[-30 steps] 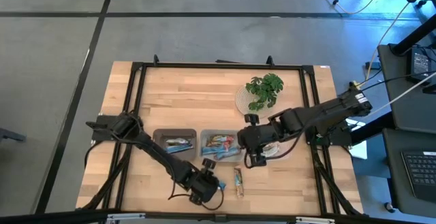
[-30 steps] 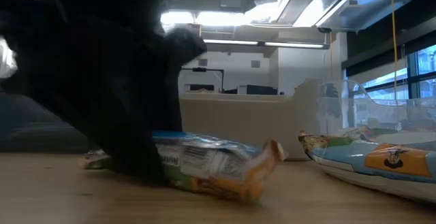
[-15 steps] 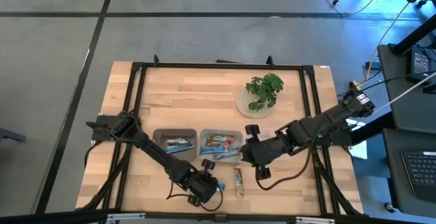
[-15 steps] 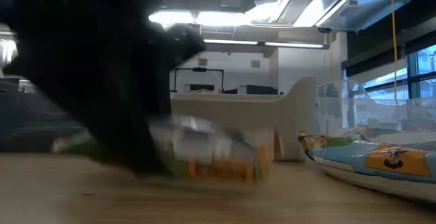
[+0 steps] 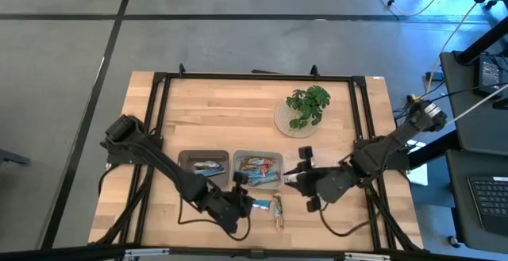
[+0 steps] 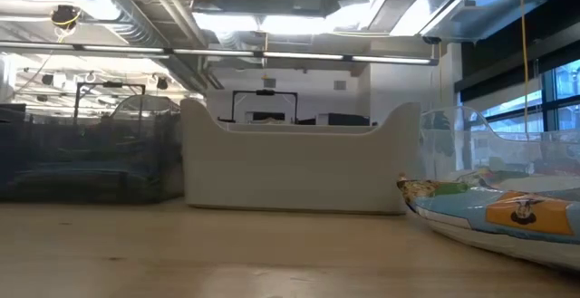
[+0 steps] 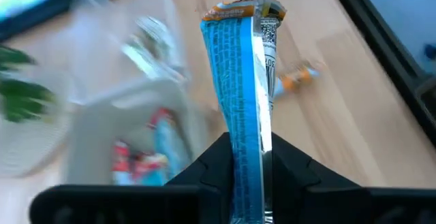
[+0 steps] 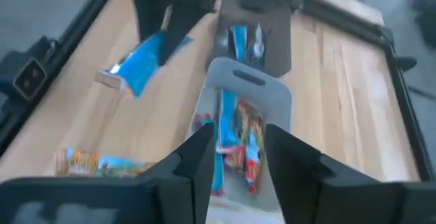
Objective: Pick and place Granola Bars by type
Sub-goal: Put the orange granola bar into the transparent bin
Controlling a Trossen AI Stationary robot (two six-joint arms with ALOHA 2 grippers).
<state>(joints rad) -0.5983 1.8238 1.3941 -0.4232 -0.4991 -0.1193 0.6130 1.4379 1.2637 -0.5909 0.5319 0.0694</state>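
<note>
My left gripper [image 5: 250,205] is near the table's near edge, shut on a bright blue granola bar [image 7: 240,81] with an orange crimped end. The same bar [image 8: 145,59] shows in the right wrist view. A second bar [image 5: 277,212], silvery with orange, lies flat on the wood just right of it. The middle tray [image 5: 258,168] holds blue and red bars, and the left tray [image 5: 202,166] holds a blue one. My right gripper [image 5: 296,174] is open beside the middle tray's right end, touching nothing. My left gripper pinches the blue bar between its two fingers [image 7: 219,161] at one end [image 7: 246,139]. It comes slanting down from the table's left, fingers along the bar. The bar is lifted clear, and its orange crimped end [image 7: 242,9] sticks out ahead of the fingers.
A leafy plant on a round plate [image 5: 305,106] stands toward the far right. A black frame rail [image 5: 254,77] runs around the table. In the low view a white tray wall [image 6: 299,167] faces me, and a blue and orange wrapper [image 6: 494,212] lies at the right.
My left gripper has risen and moved toward the far edge with the blue bar. The bar lay on the wood in the low view and is now lifted out of that view. My right arm has swung its elbow toward the near right, with its gripper staying by the middle tray.
</note>
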